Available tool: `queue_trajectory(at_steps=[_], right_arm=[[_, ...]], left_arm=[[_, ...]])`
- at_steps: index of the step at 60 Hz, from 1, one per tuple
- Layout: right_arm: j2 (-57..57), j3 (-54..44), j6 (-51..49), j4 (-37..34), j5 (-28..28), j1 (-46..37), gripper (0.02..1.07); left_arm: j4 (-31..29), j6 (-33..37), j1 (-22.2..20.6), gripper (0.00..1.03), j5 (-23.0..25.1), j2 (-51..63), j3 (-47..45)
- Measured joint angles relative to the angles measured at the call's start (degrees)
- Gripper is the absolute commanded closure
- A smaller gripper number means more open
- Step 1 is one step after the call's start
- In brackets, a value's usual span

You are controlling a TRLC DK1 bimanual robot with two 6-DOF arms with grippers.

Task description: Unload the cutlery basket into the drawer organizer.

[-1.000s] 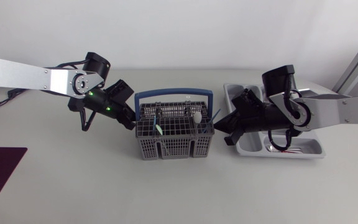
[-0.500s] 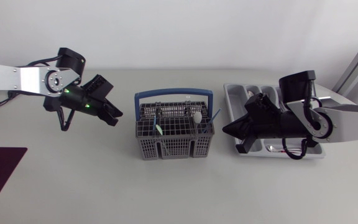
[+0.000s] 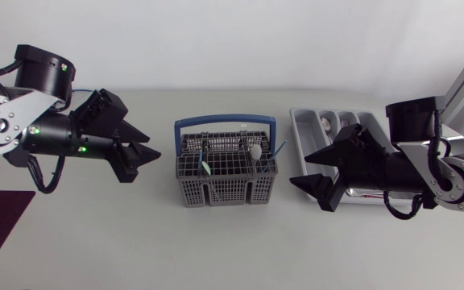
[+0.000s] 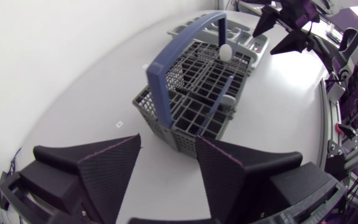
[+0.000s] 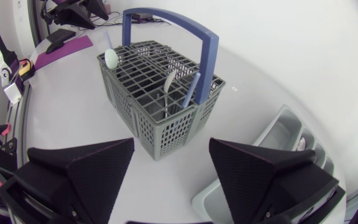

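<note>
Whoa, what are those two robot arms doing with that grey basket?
They are emptying cutlery from the grey basket with the blue handle into the drawer organizer beside it. Right now neither arm holds anything: the left claw and the right claw are both open, one on each side of the basket, not touching it. A white spoon and a few other pieces stand in the basket, and some cutlery already lies in the organizer.
</note>
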Motion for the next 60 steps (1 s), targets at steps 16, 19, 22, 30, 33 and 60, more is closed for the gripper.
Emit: queue_trajectory(at_steps=[16,19,22,30,33,60], right_arm=[[-2.99,-1.90,-0.44,-0.85,0.22,1.03,0.07],[-3.10,-2.45,-0.44,-0.87,0.22,1.22,0.07],[-3.10,-2.97,-0.44,-0.85,0.22,1.36,0.07],[-3.43,-3.65,-0.63,-1.07,0.22,1.40,0.07],[-3.61,-3.65,-0.63,-1.03,0.22,1.40,0.07],[-3.72,-3.67,-1.11,-1.03,0.22,1.40,0.07]], left_arm=[[0.68,-1.27,-8.46,0.11,0.00,-4.02,-1.51],[1.64,-1.68,-9.01,0.12,-0.02,-3.93,-1.53],[3.13,-1.81,-9.68,0.12,-0.04,-3.80,-1.64],[11.06,-1.90,-12.02,0.14,-1.36,-3.37,-4.55],[12.66,-1.88,-12.59,0.18,-1.36,-2.78,-5.40],[21.49,-0.39,-13.77,0.36,-3.72,5.38,-6.01]])
